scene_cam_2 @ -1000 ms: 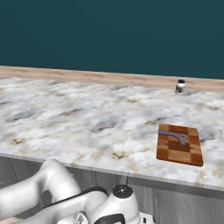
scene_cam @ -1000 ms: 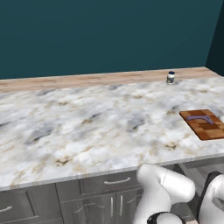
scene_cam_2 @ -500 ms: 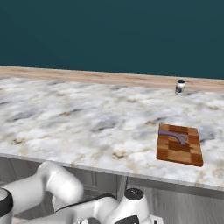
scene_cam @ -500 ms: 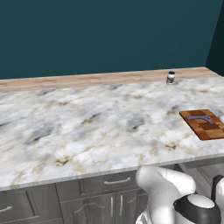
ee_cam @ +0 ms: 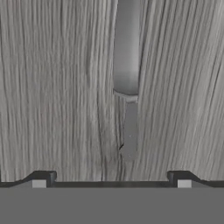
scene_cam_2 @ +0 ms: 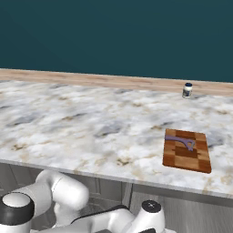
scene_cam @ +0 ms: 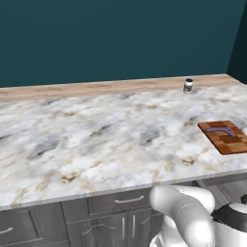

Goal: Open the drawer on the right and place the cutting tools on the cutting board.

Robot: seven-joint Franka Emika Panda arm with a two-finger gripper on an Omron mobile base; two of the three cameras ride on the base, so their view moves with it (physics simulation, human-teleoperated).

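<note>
My gripper (ee_cam: 111, 177) is spread wide and holds nothing; its two dark tips stand well apart at the bottom of the hand view. Right ahead of it is the grey wood-grained floor of the open drawer (ee_cam: 52, 87), and a grey cutting tool lying on it runs down from the top edge, ending between my tips but clear of both.

Above the cabinet fronts lies the tabletop (scene_cam: 96, 140), white marble with grey and brown veins. The board (scene_cam_2: 187, 149), checkered in light and reddish-brown squares, sits near the tabletop's front edge at its right end. One slim purple tool (scene_cam_2: 180, 141) lies across the board's far half, touching it; I cannot tell whether it is one piece or two.

Beyond the board, at the back of the tabletop, a small dark-capped jar (scene_cam_2: 187, 90) stands upright just before a pale wooden strip (scene_cam: 96, 88). Behind that rises a plain teal wall (scene_cam: 120, 38). I can read no writing on anything.
</note>
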